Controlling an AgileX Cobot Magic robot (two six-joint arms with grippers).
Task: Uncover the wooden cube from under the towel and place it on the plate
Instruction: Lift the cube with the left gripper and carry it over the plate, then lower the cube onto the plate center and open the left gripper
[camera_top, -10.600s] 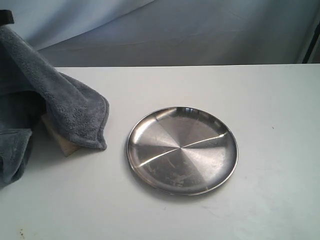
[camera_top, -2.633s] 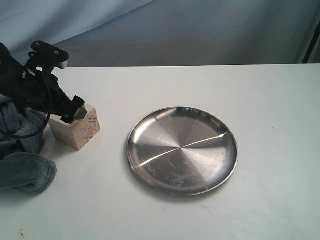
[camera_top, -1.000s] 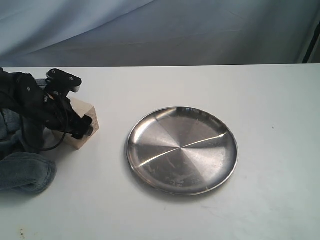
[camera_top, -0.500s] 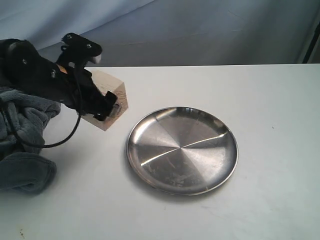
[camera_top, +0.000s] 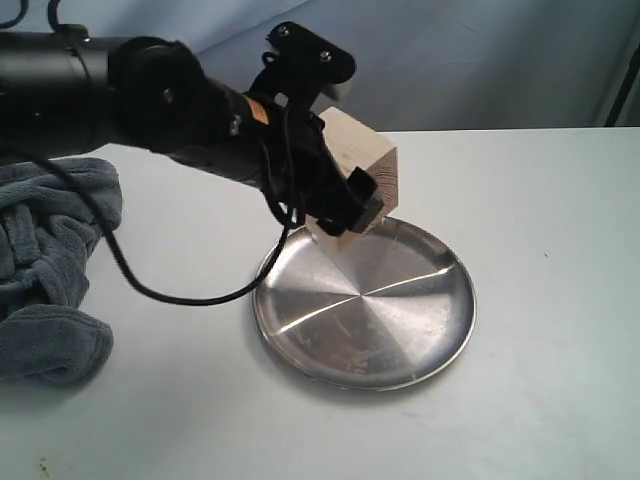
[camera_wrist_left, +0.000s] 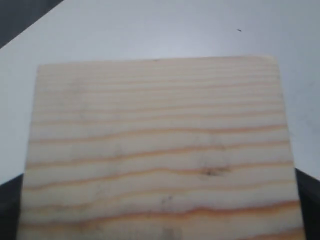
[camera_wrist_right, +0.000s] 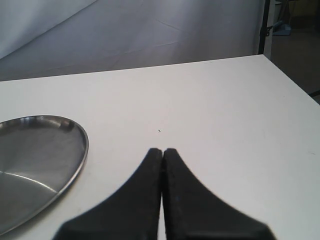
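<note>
1. The left gripper (camera_top: 348, 208), clamped on the wooden cube (camera_top: 362, 160), has carried it from near the left edge of the tabletop (camera_top: 560, 250) to just above the far rim of the plate (camera_top: 400, 330)
2. The towel (camera_top: 50, 270) lies bunched at the left edge: uncovering is done
3. The right gripper (camera_wrist_right: 162, 160) is pressed closed and empty
4. Likely remaining: lower the cube, then release it

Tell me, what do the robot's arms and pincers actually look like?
The left arm is a thick, rounded matte-black tube with a small orange label, a screwed black bracket on top and a loose black cable looping beneath. The right gripper has two smooth black fingers, broad at the base and tapering in a curve to narrow tips.
</note>
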